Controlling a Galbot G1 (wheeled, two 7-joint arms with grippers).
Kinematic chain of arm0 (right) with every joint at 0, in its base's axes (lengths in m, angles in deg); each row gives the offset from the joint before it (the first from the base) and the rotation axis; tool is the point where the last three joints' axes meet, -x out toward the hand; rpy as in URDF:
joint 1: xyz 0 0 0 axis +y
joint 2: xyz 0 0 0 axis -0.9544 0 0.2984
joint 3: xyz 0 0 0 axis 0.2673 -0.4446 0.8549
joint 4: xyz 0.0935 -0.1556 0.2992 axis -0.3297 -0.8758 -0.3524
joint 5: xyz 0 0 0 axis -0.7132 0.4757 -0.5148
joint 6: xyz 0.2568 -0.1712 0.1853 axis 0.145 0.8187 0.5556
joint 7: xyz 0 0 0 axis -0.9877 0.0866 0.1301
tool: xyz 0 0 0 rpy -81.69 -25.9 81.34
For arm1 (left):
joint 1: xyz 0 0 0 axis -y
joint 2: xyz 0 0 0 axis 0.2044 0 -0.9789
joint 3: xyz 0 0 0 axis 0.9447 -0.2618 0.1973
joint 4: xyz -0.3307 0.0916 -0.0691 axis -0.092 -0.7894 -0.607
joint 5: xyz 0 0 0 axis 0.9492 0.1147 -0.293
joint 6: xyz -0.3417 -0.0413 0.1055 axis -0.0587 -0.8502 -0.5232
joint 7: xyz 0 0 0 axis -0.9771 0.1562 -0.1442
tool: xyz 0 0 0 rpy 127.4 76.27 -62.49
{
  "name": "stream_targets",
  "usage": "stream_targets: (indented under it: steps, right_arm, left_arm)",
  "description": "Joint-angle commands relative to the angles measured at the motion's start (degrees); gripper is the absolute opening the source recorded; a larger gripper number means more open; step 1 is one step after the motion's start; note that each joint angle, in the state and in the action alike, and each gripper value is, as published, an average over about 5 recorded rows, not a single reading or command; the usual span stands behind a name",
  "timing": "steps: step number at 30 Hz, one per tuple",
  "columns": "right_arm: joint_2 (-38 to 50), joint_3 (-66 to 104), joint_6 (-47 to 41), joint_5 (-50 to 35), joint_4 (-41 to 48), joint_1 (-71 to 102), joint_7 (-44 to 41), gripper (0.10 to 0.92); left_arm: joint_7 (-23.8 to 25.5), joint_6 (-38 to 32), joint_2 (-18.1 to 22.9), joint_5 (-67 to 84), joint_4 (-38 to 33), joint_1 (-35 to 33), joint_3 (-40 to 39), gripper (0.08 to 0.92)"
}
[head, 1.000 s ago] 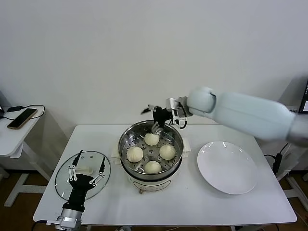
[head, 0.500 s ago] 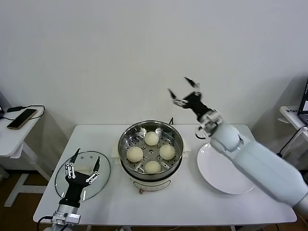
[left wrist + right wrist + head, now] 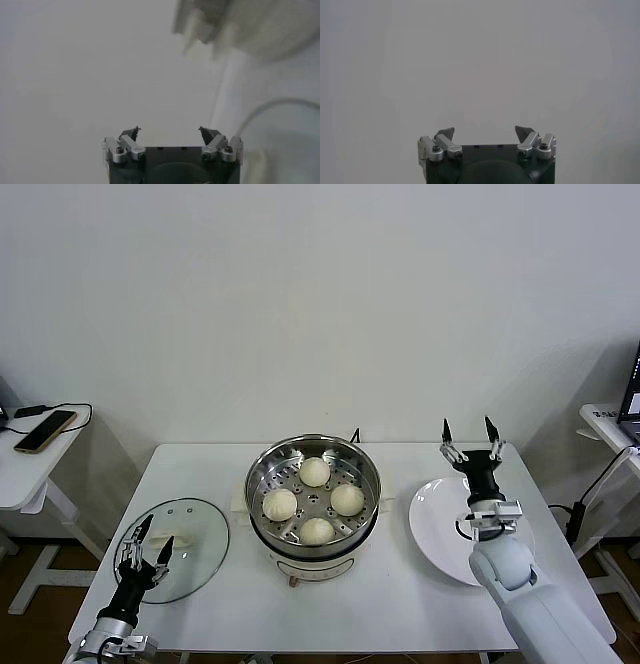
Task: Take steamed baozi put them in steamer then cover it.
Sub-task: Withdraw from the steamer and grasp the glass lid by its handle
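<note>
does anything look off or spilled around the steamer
Nothing stands out. All four baozi sit inside the steamer, which stands upright; the glass lid lies flat on the table, not yet on.

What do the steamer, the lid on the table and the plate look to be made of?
Steamer: polished stainless steel, mirror-like wall and perforated tray, on a white base, probably plastic. Lid: clear glass, since the table shows through it, with a thin rim and a white handle, likely plastic. Plate: glossy white, likely glazed ceramic; melamine cannot be excluded.
</note>
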Motion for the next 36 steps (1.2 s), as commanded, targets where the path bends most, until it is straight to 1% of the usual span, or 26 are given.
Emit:
stream_targets:
  steps: [1,8,17,28,36]
  right_arm:
    - [-4.57,8.62,2.01,3.39,0.0,10.11,0.22,0.823]
    - [-5.47,8.6,1.69,3.37,-0.14,10.84,-0.21,0.823]
    - [-5.8,9.25,1.56,3.65,-0.34,11.37,-0.26,0.823]
    - [-6.61,9.25,1.44,4.5,-0.31,11.54,-0.46,0.823]
    - [-7.61,10.66,1.48,4.82,0.46,12.0,-0.9,0.823]
  left_arm:
    - [-2.52,5.06,-0.23,-14.65,7.44,2.47,1.13,0.823]
    - [-2.73,4.0,-0.4,-16.58,9.62,5.63,0.44,0.823]
    - [-1.4,4.16,-0.72,-16.42,11.06,7.93,-1.33,0.823]
    - [-1.77,4.14,-0.07,-15.72,12.81,11.47,-3.09,0.823]
    - [-2.34,2.94,0.08,-15.3,17.32,15.09,-3.1,0.823]
